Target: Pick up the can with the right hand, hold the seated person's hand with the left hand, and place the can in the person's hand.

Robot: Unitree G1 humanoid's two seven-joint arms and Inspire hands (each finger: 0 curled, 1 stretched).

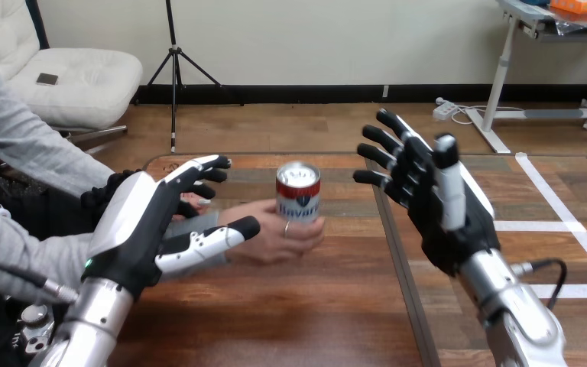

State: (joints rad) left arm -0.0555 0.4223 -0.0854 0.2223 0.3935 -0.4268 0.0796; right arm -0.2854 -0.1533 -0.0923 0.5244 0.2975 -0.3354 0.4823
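Can stands upright in the person's hand, over the worktop at mid-view. My right hand is spread open, holding nothing, apart from the can on its left. My left hand is open too, with the person's wrist between its thumb and fingers, which aren't closed on it.

Glossy metal can with a shiny silver top; smooth, grained wooden table.
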